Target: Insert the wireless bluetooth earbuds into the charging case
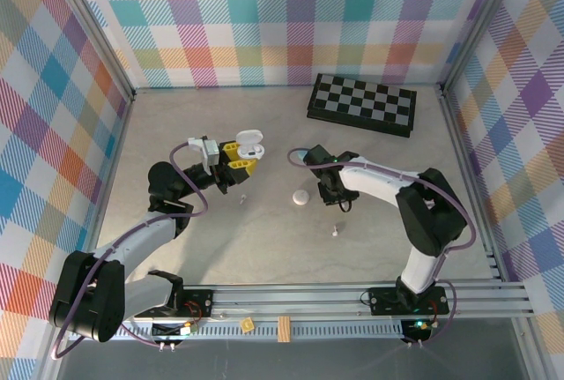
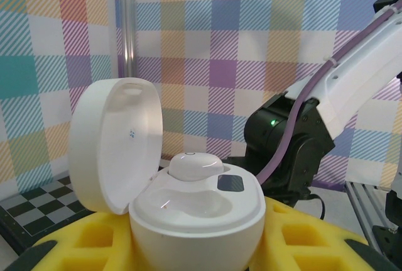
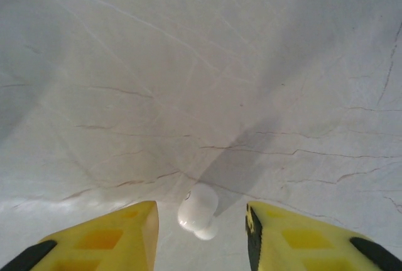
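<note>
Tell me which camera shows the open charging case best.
Left wrist: the charging case sits close up, lid raised, one earbud seated inside. Top external shows it small and white, held at the left gripper.

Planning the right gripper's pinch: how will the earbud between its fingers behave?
The earbud looks glossy and rounded, so it may slip from the right gripper. Tiny beside the fingers, it's probably light and could skid on the table.

Tiny earbud (image 1: 335,232), colour perhaps white
</note>
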Controlling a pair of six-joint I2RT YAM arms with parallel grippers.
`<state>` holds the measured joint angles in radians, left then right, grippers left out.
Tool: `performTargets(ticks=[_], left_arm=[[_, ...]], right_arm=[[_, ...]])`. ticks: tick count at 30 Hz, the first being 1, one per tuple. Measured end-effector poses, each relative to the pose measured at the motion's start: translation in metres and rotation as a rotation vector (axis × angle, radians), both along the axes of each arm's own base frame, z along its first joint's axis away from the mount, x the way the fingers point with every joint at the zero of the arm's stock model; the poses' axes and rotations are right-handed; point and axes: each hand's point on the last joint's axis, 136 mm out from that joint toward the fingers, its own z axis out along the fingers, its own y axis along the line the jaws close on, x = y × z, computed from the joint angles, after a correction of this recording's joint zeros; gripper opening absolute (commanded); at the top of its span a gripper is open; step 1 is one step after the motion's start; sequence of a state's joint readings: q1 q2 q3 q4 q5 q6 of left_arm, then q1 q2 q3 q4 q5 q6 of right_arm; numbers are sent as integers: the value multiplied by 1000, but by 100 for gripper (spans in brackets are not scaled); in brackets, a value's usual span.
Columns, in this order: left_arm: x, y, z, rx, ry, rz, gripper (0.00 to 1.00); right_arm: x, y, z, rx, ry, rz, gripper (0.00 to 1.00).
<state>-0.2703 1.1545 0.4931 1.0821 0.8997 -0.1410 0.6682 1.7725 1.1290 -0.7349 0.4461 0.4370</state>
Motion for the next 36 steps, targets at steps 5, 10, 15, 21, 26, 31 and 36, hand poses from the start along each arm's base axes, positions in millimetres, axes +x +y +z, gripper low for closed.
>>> performTargets(ticks=[5, 10, 15, 21, 26, 31, 36], left_arm=[[0, 0, -2, 2, 8, 0, 34], [1, 0, -2, 5, 11, 0, 34], [0, -1, -2, 7, 9, -6, 34], [1, -1, -3, 8, 12, -6, 34], [2, -1, -3, 8, 12, -6, 34], [2, -1, -3, 8, 12, -6, 34], [2, -1, -3, 8, 13, -6, 34]], right_arm=[[-3, -5, -14, -62, 35, 5, 39], [-3, -3, -17, -75, 47, 10, 39], [-3, -4, -16, -86, 52, 12, 36], [-5, -11, -16, -124, 57, 11, 33], [-5, -15, -16, -150, 57, 11, 32], [-6, -20, -16, -183, 61, 10, 29], [-6, -25, -16, -214, 64, -2, 29]])
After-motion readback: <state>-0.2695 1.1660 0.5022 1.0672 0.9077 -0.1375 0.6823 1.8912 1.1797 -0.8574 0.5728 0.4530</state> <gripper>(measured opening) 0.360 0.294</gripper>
